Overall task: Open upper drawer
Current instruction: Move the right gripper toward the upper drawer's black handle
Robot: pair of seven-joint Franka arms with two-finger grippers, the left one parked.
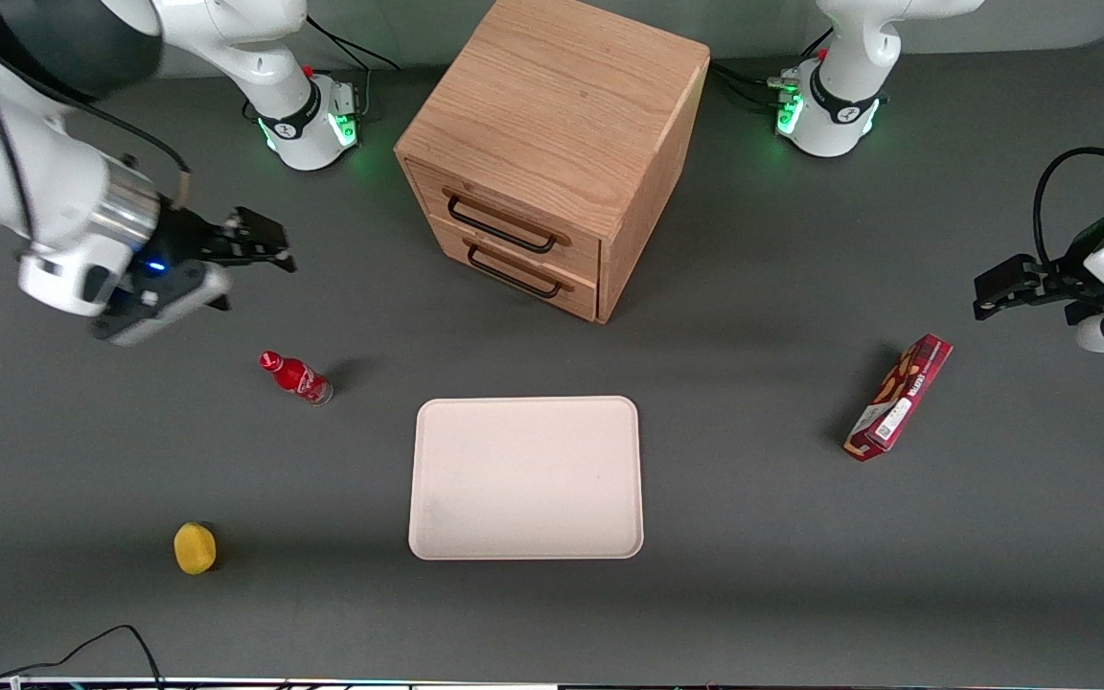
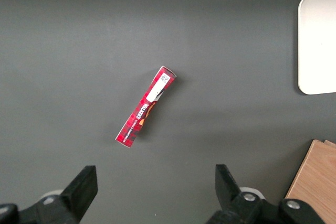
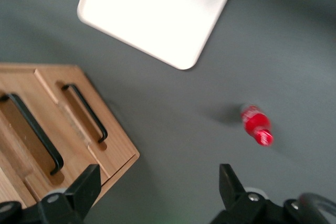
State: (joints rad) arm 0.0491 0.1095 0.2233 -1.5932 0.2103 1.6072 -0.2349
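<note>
Nearest lies a yellow fruit (image 1: 195, 548) on the table (image 1: 801, 594). Farther off, the gripper (image 1: 269, 251) hangs spread wide, gripping nothing, well apart from the shut upper drawer (image 1: 504, 219), toward the working arm's end.

Dark grey matte table (image 1: 753, 594) under even light, wooden cabinet (image 1: 562, 105) on it.

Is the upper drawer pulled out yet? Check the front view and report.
No: the upper drawer sits flush with the cabinet, and the open gripper hangs apart from it.
</note>
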